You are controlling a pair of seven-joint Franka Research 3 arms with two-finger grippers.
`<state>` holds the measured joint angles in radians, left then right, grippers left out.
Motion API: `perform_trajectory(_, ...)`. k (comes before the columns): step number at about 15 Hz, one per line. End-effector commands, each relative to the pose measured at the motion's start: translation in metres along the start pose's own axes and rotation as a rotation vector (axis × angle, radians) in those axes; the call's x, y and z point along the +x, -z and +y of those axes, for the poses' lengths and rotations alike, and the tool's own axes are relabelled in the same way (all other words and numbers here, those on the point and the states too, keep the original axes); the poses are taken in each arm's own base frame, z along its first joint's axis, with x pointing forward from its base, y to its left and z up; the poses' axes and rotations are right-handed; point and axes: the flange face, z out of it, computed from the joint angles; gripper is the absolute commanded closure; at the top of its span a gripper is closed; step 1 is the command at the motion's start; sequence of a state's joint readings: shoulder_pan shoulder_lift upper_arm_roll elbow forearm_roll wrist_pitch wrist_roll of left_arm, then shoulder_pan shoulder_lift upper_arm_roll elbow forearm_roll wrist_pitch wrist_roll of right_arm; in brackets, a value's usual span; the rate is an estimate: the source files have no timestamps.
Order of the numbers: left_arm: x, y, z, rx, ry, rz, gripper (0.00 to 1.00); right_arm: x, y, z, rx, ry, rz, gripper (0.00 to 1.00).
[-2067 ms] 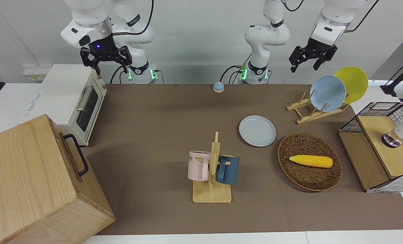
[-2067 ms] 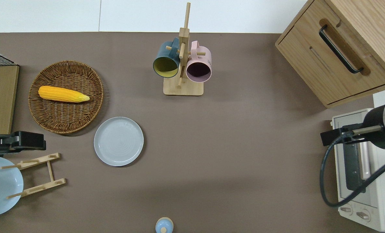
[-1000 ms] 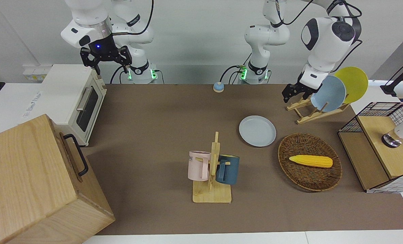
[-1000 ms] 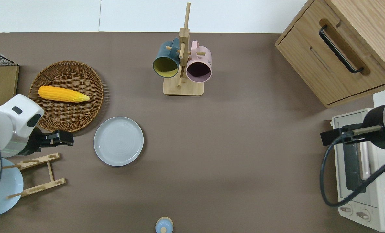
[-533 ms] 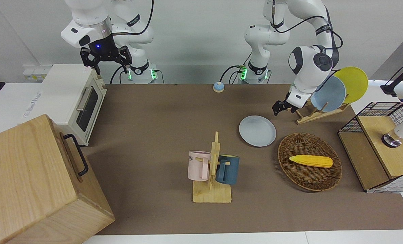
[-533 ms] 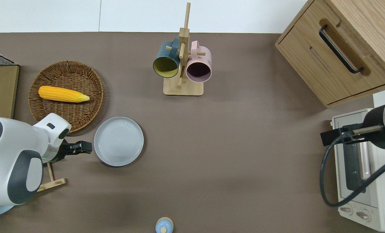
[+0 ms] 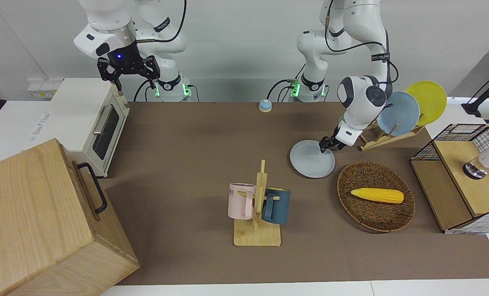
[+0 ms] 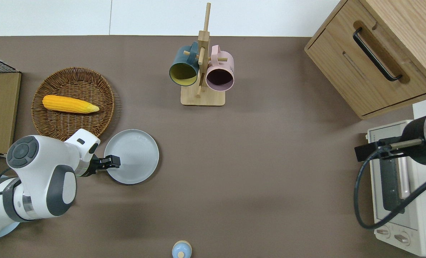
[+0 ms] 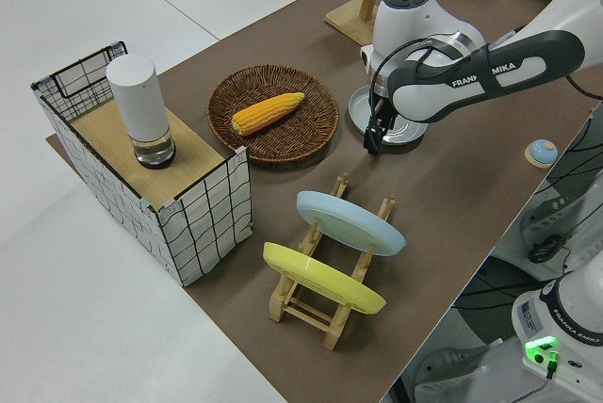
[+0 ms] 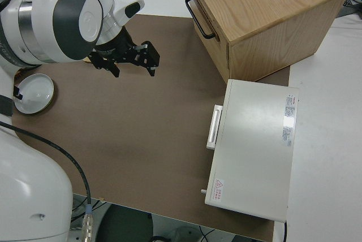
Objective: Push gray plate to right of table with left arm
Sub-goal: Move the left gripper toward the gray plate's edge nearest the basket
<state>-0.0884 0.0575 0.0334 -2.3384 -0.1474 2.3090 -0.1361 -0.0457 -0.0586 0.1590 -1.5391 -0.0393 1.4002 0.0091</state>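
We were only at the start of the job. The gray plate [image 8: 131, 156] lay flat on the table [image 8: 256, 179], toward the left arm's end, just beside the wicker basket [image 8: 73, 107] with the corn [image 8: 69, 104] in it, and nearer to the robots than the mug rack [image 8: 202, 71]. We judged that all of the push toward the right arm's end, where the toaster oven [image 7: 90, 123] and the wooden box [image 7: 43, 213] stood, was left to do.

Our left gripper [image 8: 112, 161] was low at the plate's edge on the basket and dish rack [image 7: 382, 133] side. In the overhead view its tips reached just over the rim. We could not tell if they touched the plate or sat a little above it. The tips looked close together, but we could not tell if the fingers were closed or a bit apart. The plate lay between the gripper and the open middle of the table, so the push looked ready to start.

Our right gripper [image 7: 128, 70] was parked, with its fingers spread apart and holding nothing.
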Motion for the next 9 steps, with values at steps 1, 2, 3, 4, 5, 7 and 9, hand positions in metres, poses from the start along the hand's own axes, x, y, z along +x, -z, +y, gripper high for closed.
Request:
perform_trajectory(1,0.0,-0.006,0.002,-0.034,0.019,0.01,0.78,-0.005,0.002,0.001,-0.002,0.004,-0.006,0.005)
perform_trajectory(2,0.001,-0.006,0.002,-0.034,0.015,0.01,1.0,-0.005,0.002,0.001,-0.002,0.004,-0.006,0.005)
perform_trajectory(3,0.001,-0.005,0.003,-0.034,0.011,0.012,1.0,-0.005,0.002,0.001,-0.002,0.004,-0.006,0.005)
perform_trajectory(4,0.001,-0.006,0.004,-0.033,0.009,0.01,1.0,-0.005,0.002,0.001,-0.001,0.004,-0.006,0.005)
perform_trajectory(5,-0.001,-0.007,0.013,-0.033,-0.008,0.01,1.0,-0.005,0.002,0.001,-0.001,0.004,-0.006,0.005)
perform_trajectory(7,-0.001,-0.006,0.014,-0.033,-0.01,0.011,1.0,-0.005,0.002,0.001,-0.002,0.004,-0.006,0.005)
perform_trajectory(9,-0.003,-0.007,0.024,-0.032,-0.025,0.008,1.0,-0.005,0.002,0.001,-0.002,0.004,-0.006,0.005)
